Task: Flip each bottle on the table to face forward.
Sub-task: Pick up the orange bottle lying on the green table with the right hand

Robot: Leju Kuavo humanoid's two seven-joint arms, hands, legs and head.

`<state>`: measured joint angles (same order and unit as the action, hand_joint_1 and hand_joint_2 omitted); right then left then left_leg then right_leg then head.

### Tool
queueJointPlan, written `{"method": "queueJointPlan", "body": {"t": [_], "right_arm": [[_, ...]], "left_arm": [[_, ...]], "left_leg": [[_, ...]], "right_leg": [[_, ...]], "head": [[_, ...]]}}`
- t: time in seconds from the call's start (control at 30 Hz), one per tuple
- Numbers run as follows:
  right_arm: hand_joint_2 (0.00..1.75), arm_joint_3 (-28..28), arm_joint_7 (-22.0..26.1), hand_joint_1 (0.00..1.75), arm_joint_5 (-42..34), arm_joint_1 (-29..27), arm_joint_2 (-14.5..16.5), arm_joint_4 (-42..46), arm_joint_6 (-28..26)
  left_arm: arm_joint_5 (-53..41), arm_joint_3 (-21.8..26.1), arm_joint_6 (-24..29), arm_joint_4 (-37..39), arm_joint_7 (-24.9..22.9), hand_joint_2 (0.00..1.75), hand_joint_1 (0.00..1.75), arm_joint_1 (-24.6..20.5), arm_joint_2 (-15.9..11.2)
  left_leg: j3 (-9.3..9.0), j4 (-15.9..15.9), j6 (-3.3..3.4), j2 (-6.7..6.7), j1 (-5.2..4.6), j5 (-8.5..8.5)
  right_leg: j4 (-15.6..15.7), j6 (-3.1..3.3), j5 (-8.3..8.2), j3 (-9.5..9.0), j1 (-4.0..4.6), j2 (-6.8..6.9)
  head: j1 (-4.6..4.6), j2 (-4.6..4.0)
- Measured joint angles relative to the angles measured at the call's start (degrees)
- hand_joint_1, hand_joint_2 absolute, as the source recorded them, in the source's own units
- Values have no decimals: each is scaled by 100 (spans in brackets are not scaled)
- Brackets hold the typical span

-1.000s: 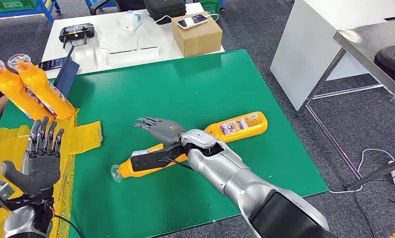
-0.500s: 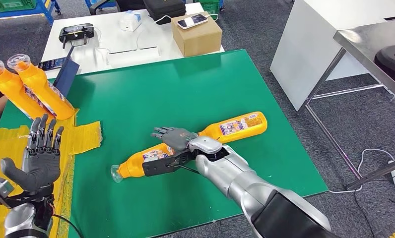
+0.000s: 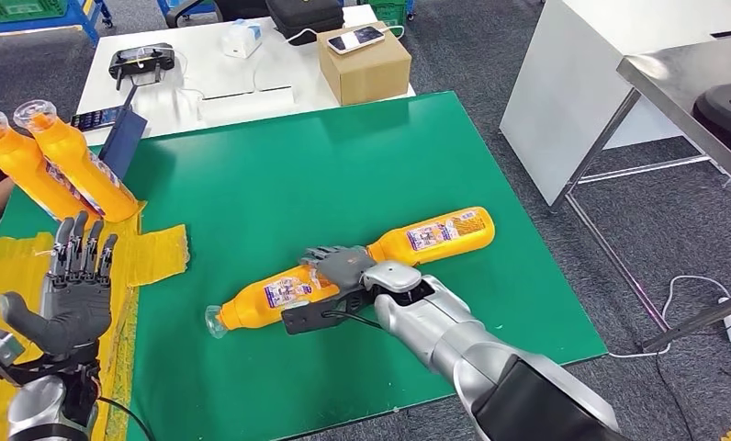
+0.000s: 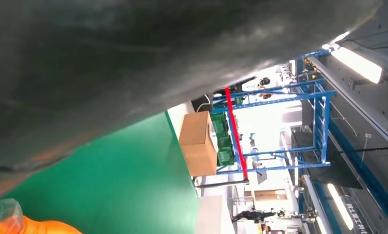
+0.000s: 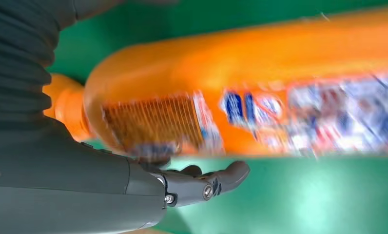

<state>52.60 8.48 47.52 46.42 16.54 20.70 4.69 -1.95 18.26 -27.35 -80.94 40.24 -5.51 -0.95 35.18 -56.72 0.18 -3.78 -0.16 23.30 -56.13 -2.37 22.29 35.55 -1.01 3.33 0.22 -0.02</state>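
Item, near bottle (image 3: pixel 275 296): lying on the green mat (image 3: pixel 343 165), long axis running from its neck at my left toward my right hand (image 3: pixel 339 266), whose fingers are draping over its base (firm grasp not confirmable); left hand (image 3: pixel 75 289) idling released, well apart.

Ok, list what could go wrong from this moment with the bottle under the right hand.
1. The right hand lies on the near bottle at its end; the round bottle may roll away across the green mat instead of turning.
2. The far bottle lies right behind the hand, so a turn could knock it.
3. The right wrist view is blurred, so whether the fingers have a firm hold cannot be told; it may slip.
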Motion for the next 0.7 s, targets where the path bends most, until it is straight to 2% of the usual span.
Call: {"method": "queueJointPlan", "body": {"t": [0.03,0.53,0.6,0.7], "right_arm": [[175,26,-36,175,35,-34,-13,-32,49],[175,140,-245,175,138,-186,-49,-181,79],[175,137,-280,175,115,-224,-48,-181,-163],[175,20,-65,175,-204,-345,-40,-156,-1018]], "left_arm": [[-4,-9,-7,24,0,0,0,-27,1],[-41,-319,39,334,0,0,0,-314,5],[-14,-334,77,345,0,0,0,-307,6],[51,-322,169,331,0,0,0,-219,13]], "left_leg": [[0,0,0,0,0,0],[-69,2,-6,-6,2,12],[-70,2,-6,-6,3,11],[-65,2,-5,-5,3,9]], "right_leg": [[0,0,0,0,0,0],[4,4,5,-59,-2,-7],[3,4,4,-64,-2,-7],[2,3,2,-66,-2,-7]], "head": [[0,0],[-1,0],[-1,0],[1,0]]}}
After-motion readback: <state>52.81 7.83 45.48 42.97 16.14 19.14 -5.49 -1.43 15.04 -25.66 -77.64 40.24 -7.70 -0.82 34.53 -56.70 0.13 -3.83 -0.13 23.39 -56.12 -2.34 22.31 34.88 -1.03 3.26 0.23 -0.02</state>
